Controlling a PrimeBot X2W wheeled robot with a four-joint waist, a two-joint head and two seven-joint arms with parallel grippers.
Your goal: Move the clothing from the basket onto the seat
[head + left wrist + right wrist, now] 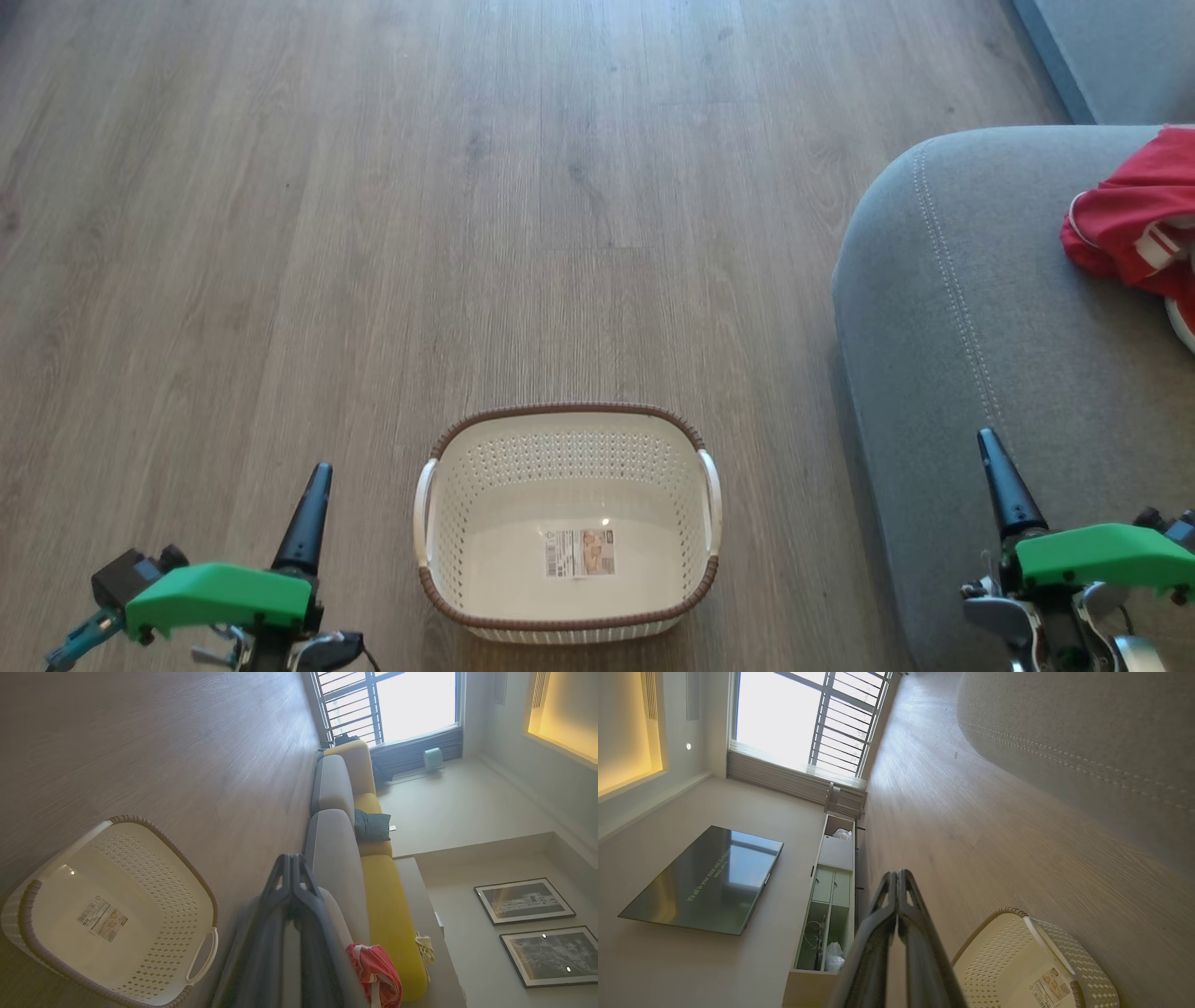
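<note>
The clothing (1134, 224) lies in a red, white-trimmed heap on the seat (980, 308), well in from the rounded grey corner. It runs off the side of the head view, so I cannot tell how much of it there is or how it lies further along. In the left wrist view it sits on the grey cushion close to the yellow back.

The basket (569, 408) stands on the wooden floor (467, 187) just beside the seat, apart from it. Nothing is inside but the label sticker (580, 552) on its bottom, so by my reckoning the job is not done yet.

The left claw (319, 476) hangs to the basket's left with its two dark fingers pressed together and nothing between them. The right claw (990, 448) is likewise pinched closed and empty, poised over the near part of the seat.

What could go wrong from here is mostly a careless move. The right claw is low over the upholstery; a sweep toward the heap could catch a fold and drag it to the edge, and soft fabric of that sort slides easily off a rounded cushion. A turn at the waist could swing either arm into the light basket and tip it — it looks easy to knock over.
</note>
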